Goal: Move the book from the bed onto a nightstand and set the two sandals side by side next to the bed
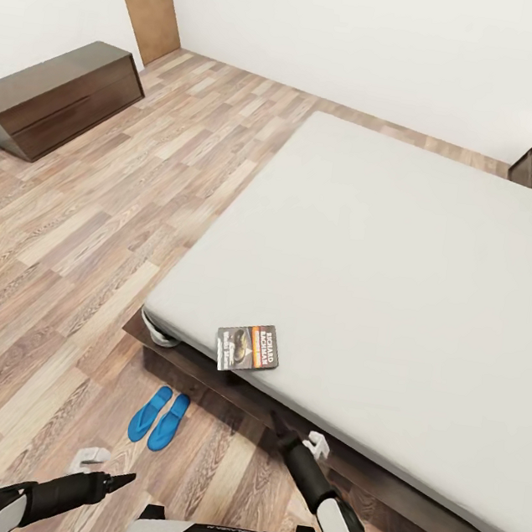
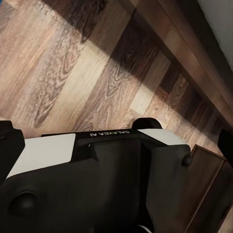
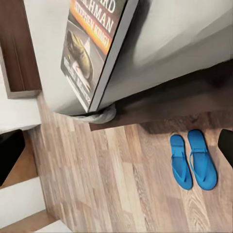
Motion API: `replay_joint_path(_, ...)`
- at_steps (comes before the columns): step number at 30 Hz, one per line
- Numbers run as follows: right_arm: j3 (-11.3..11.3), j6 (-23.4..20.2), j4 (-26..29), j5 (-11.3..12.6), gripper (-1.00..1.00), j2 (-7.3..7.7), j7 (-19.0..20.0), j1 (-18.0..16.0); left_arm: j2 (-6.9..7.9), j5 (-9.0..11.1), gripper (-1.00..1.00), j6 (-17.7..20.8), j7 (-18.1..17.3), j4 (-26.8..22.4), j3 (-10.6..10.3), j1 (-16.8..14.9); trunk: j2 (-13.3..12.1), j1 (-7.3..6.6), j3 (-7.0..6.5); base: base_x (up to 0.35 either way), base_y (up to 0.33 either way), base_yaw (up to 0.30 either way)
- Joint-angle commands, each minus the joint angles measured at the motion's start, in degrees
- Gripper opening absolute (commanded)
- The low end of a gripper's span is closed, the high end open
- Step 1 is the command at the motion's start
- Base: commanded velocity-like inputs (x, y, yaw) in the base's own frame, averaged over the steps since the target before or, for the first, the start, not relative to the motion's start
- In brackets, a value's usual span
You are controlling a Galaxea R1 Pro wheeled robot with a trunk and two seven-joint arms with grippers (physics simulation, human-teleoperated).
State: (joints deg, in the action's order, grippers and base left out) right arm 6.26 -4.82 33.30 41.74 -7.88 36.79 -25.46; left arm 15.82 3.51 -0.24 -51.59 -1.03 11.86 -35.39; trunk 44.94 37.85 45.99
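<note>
Head view: my spread right claw sits just below the dark orange-banded paperback book, so I reach up next.

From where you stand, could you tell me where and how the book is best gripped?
Probably by the edge of the book that overhangs the side of the bed, coming from the floor side. It lies flat and thin on the mattress, so only that edge likely lets fingers close above and below.

The book cover reads "RICHARD BACHMAN" in white (the right wrist view cuts it to "…CHMAN", with "STEPHEN KING" under it). The robot's trunk casing says "GALAXEA AI", seen upside down.
</note>
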Motion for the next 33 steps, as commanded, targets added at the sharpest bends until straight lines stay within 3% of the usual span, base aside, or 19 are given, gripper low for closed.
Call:
replay_joint_path(1,-0.05,-0.44,0.1,0.81,1.0,-0.07,0.33,-0.02,0.01,0.36,1.0,-0.02,-0.18,0.06,-0.19,-0.03,0.04,0.01,0.04,0.0,0.0,0.0)
replay_joint_path(3,-1.59,-0.32,0.33,1.58,1.0,-0.09,0.36,-0.02,0.01,0.36,1.0,-0.02,-0.2,0.06,-0.18,-0.03,0.04,0.01,0.04,0.0,0.0,0.0)
replay_joint_path(6,-5.66,-0.18,1.35,2.65,1.0,-0.17,0.35,-0.05,0.0,0.36,1.0,-0.02,-0.21,0.06,-0.22,-0.03,0.04,0.01,0.04,0.0,0.0,0.0)
replay_joint_path(12,-9.0,-0.12,2.25,7.19,1.0,-0.2,0.3,-0.08,0.0,0.29,1.0,-0.02,-0.26,-0.01,-0.25,-0.03,0.04,0.01,0.04,0.0,0.0,0.0)
replay_joint_path(16,-10.64,-0.11,2.47,7.86,1.0,-0.2,0.31,-0.05,0.0,0.28,1.0,-0.02,-0.26,-0.02,-0.25,-0.03,0.04,0.01,0.04,0.0,0.0,0.0)
replay_joint_path(17,-12.27,-0.1,3.01,8.13,1.0,-0.2,0.31,-0.04,0.0,0.28,1.0,-0.02,-0.26,-0.02,-0.26,-0.03,0.04,0.01,0.04,0.0,0.0,0.0)
replay_joint_path(19,-13.44,-0.1,3.47,8.34,1.0,-0.2,0.23,-0.03,0.0,0.28,1.0,-0.02,-0.26,-0.02,-0.26,-0.03,0.04,0.01,0.04,0.0,0.0,0.0)
replay_joint_path(33,-14.56,-0.18,3.57,8.47,1.0,-0.03,0.37,0.0,0.0,0.27,1.0,-0.02,-0.26,0.02,-0.26,-0.03,0.04,0.01,0.04,0.0,0.0,0.0)
